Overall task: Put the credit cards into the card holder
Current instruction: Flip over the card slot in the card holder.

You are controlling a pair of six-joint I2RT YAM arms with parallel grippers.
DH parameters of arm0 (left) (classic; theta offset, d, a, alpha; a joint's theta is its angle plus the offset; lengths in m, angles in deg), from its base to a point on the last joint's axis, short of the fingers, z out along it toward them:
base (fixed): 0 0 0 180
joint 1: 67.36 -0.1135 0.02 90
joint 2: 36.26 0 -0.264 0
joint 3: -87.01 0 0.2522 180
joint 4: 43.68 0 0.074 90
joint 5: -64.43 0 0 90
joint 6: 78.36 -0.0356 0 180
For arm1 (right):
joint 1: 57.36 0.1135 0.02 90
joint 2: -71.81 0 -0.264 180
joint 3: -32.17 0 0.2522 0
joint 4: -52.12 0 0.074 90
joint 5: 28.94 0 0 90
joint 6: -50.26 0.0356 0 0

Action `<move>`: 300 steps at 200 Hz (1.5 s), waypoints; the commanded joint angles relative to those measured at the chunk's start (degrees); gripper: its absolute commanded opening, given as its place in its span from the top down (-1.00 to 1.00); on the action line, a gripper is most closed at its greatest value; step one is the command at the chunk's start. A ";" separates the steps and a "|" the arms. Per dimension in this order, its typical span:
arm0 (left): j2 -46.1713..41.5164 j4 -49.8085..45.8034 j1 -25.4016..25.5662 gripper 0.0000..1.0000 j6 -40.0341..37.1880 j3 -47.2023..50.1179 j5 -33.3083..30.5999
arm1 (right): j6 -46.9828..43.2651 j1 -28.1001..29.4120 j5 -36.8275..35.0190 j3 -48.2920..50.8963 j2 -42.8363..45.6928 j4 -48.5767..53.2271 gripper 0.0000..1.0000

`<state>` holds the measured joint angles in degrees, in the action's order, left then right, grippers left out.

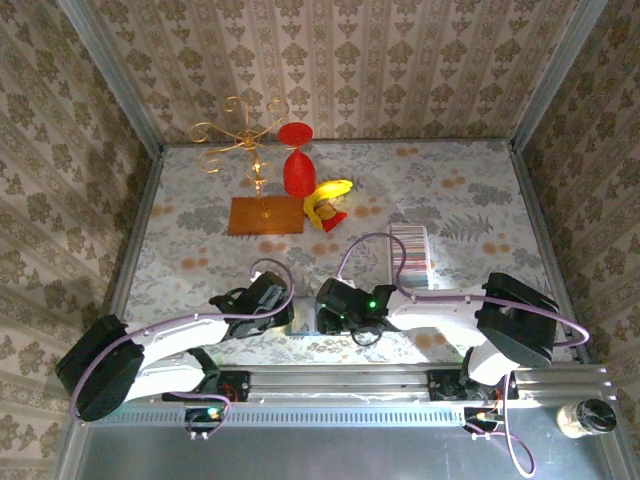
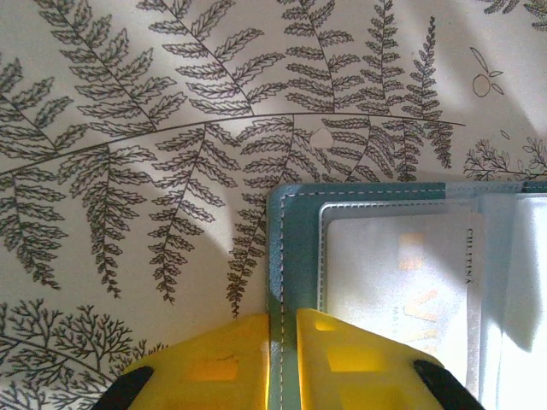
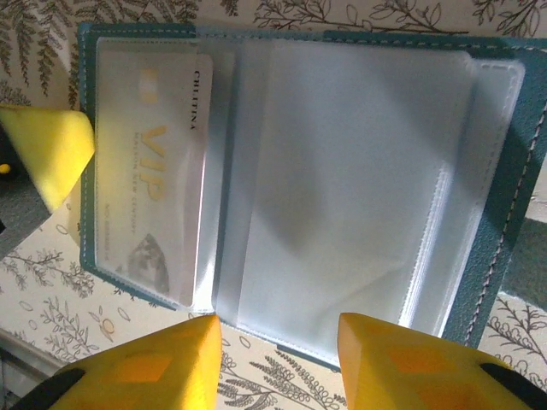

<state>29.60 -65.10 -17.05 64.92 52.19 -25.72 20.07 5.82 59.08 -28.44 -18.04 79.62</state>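
Card (image 3: pixel 149 171) lies nearly home in the card holder (image 3: pixel 504 213). My left gripper (image 2: pixel 289 320) clamps its teal edge; my right gripper (image 3: pixel 278 333), jaws apart, should gently nudge the card deeper.

Teal card holder (image 3: pixel 504 171) lies open and flat on the fern-print table (image 3: pixel 51 333), clear pockets up; a pale, gold-lettered VIP card (image 3: pixel 158 179) sits in its left pocket.

Pale card (image 3: pixel 149 184) under the clear sleeve of the teal card holder (image 3: pixel 511 213): gold "VIP" across the face, black "CHLITINA" along one long edge, also legible in the left wrist view; finer print lines below "VIP" too small to read.
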 commanded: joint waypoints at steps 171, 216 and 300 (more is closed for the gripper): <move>-3.51 -0.27 3.04 0.56 2.53 2.51 3.08 | 5.29 0.63 -3.43 -0.21 -4.50 -7.72 0.06; -8.94 -0.33 2.83 0.45 3.73 4.68 1.47 | 6.55 0.63 -3.38 1.50 -3.24 -11.79 0.08; -17.04 -8.63 1.32 0.53 5.35 6.18 -4.47 | 6.64 0.63 -2.42 2.69 -2.70 -18.13 0.11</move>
<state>15.81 -67.59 -15.22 69.07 58.07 -25.80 25.90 6.28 56.85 -26.08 -21.58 64.71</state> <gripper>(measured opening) 0.259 0.451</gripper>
